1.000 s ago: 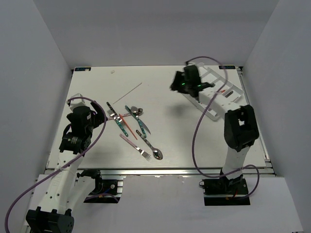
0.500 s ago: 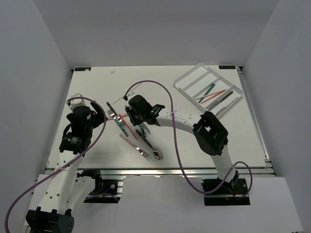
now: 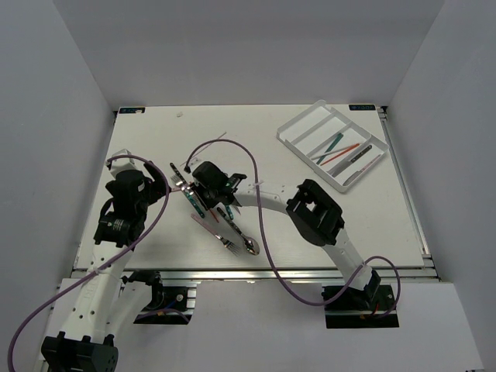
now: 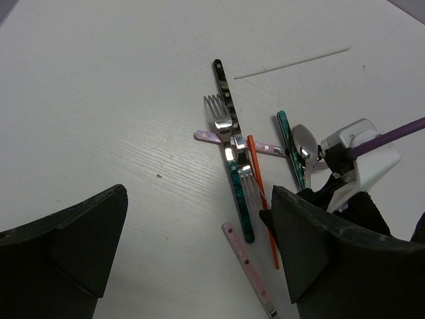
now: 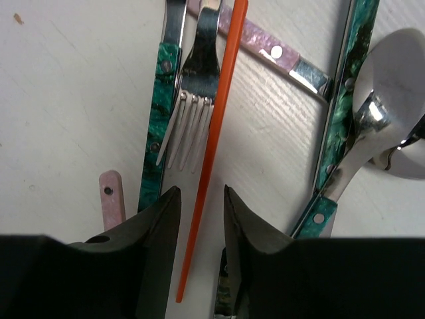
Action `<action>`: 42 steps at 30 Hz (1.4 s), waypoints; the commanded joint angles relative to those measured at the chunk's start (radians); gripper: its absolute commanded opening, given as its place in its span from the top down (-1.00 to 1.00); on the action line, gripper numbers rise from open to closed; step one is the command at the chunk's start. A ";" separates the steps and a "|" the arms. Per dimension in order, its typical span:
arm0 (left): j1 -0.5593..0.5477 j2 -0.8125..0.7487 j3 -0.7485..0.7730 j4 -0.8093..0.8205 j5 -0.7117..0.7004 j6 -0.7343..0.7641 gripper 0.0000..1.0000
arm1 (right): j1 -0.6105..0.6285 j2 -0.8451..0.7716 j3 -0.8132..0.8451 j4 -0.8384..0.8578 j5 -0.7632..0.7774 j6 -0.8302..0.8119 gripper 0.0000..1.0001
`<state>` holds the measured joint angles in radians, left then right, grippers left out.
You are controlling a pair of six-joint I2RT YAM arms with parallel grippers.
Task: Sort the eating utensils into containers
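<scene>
A pile of eating utensils [image 3: 205, 198] lies on the white table, left of centre. My right gripper [image 5: 199, 199] hangs low over it, open, its jaws straddling an orange stick [image 5: 212, 133] without touching it. A silver fork [image 5: 192, 86] and a teal-handled knife [image 5: 156, 133] lie just left of the stick, and a teal-handled spoon [image 5: 345, 86] lies to its right. My left gripper [image 4: 199, 229] is wide open and holds nothing; it hovers left of the pile above a pink handle [image 4: 249, 266]. The clear tray [image 3: 298, 128] at the back right holds about five utensils.
A thin pale stick [image 3: 209, 143] lies alone behind the pile. A fork and a spoon [image 3: 250, 246] rest near the front edge. The right arm [image 3: 310, 209] stretches across the table's middle with its purple cable looping above. Grey walls close in both sides.
The right arm swung from above the tray down to the pile, and its jaws narrowed around the orange stick. The left arm stayed put.
</scene>
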<state>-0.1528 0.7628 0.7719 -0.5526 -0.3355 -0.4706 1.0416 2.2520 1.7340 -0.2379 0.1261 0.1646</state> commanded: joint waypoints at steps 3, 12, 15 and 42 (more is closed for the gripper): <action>-0.004 -0.023 -0.006 0.010 0.006 0.007 -0.96 | 0.002 0.040 0.068 -0.003 0.027 -0.030 0.27; -0.004 -0.025 -0.006 0.011 0.009 0.007 -0.96 | 0.003 0.061 0.055 0.006 0.049 0.001 0.64; -0.004 -0.026 -0.006 0.010 0.009 0.007 -0.96 | 0.000 -0.006 0.006 0.032 0.113 0.033 0.90; -0.007 -0.022 -0.006 0.010 0.003 0.006 -0.96 | -0.877 -0.604 -0.516 0.301 0.167 0.710 1.00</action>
<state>-0.1539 0.7483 0.7719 -0.5526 -0.3321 -0.4706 0.2405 1.6016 1.1549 0.0868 0.2276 0.7570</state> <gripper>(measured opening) 0.980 0.024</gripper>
